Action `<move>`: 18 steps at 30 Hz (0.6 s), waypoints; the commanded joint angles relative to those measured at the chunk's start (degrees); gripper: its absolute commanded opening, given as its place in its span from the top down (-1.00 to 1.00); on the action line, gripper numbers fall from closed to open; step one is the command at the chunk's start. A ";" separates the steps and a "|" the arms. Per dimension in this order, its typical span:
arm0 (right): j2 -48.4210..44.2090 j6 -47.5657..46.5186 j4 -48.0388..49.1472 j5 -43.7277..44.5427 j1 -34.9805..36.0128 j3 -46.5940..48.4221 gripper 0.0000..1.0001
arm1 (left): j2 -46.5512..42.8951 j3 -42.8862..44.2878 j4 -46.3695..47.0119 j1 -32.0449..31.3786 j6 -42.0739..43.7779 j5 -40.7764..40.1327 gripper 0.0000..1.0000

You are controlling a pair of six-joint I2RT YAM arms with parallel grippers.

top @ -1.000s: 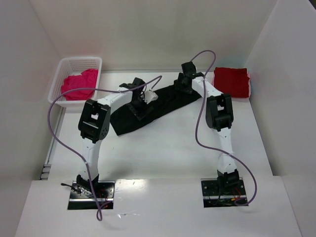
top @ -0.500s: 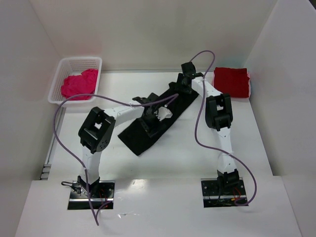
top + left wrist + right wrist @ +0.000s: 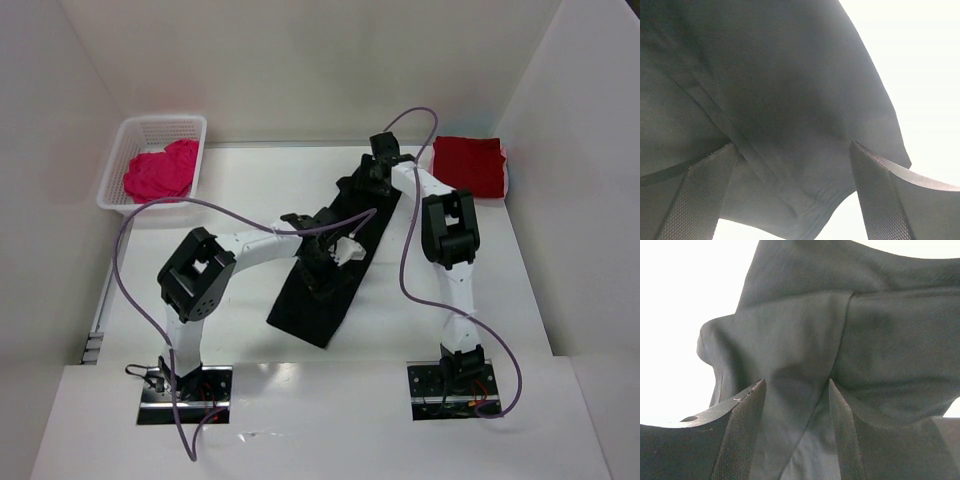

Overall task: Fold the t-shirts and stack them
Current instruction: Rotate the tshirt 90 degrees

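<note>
Left hand (image 3: 794,146) splayed over black t-shirt (image 3: 780,75)

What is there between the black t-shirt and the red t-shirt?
In the top view, the right arm reaches across the table between black t-shirt and red t-shirt.

White table (image 3: 240,170), plain white walls (image 3: 300,60) enclosing three sides, even light.

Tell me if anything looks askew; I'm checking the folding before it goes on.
The black t-shirt lies slanted across the table, its far end rumpled rather than flat. The pink t-shirt sits crumpled in the basket.
</note>
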 commanded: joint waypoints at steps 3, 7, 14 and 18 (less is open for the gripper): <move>-4.18 -1.25 2.18 0.55 -0.33 -1.04 -0.19 | 2.45 -3.44 -4.32 -4.79 -3.52 7.71 -1.00; -4.79 -1.25 2.71 0.02 -0.33 -0.52 -0.19 | 2.45 -3.44 -4.32 -7.42 -5.89 5.08 -1.00; -5.58 -1.87 3.32 -1.12 -0.33 -1.04 -0.17 | -4.39 -6.59 -1.34 -7.95 -10.72 -1.68 -1.00; -13.37 -2.39 4.03 0.19 -0.33 -3.23 -0.19 | -13.69 -7.83 5.15 -7.95 -15.46 -8.78 -1.00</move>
